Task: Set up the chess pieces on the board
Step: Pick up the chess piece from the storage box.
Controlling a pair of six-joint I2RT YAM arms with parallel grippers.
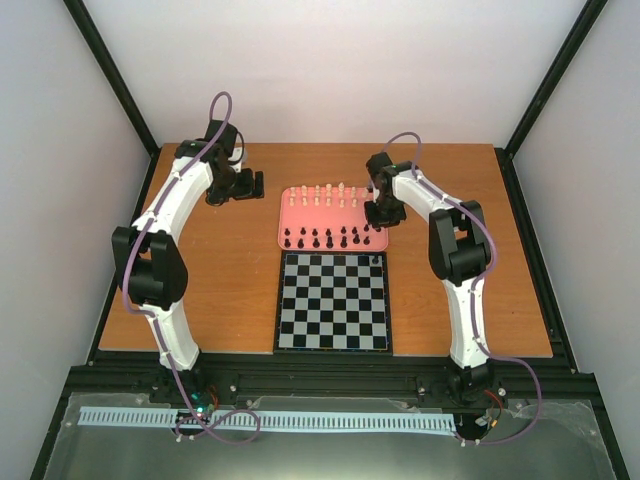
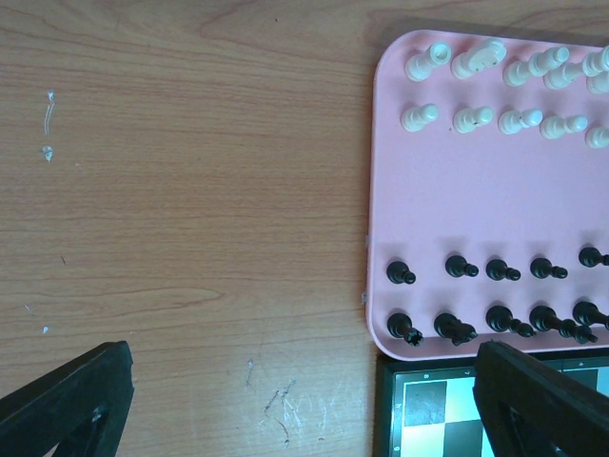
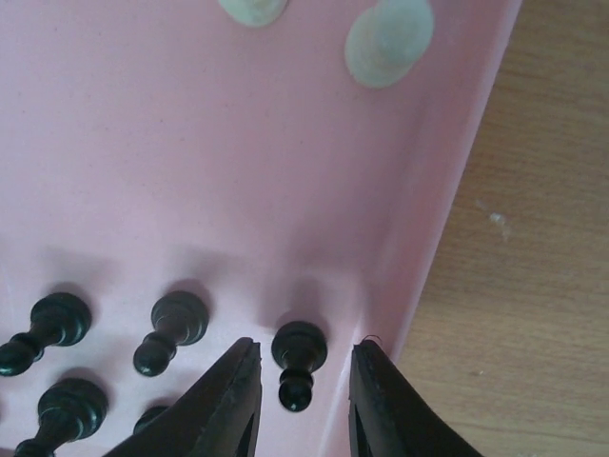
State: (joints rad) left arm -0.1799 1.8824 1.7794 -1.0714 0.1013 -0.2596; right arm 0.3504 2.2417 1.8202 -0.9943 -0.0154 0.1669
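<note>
The chessboard point(image 1: 333, 302) lies at the table's front middle with one black piece point(image 1: 376, 260) on its far right corner square. Black pieces point(image 1: 330, 238) and cream-white pieces point(image 1: 325, 195) stand in rows on the pink tray point(image 1: 290, 215). My right gripper point(image 3: 303, 367) is open low over the tray's right end, its fingers point(image 3: 224, 400) either side of a black pawn point(image 3: 298, 357) without touching it. My left gripper point(image 2: 304, 400) is open and empty above bare table left of the tray point(image 2: 400, 190). The board's corner point(image 2: 428, 400) shows in the left wrist view.
The tray's raised right rim point(image 3: 447, 190) runs just beside my right finger point(image 3: 385, 400), with wood table beyond it. Other black pawns point(image 3: 171, 328) stand close on the left of the gripped-around pawn. Black frame posts stand at the table's corners point(image 1: 510, 150).
</note>
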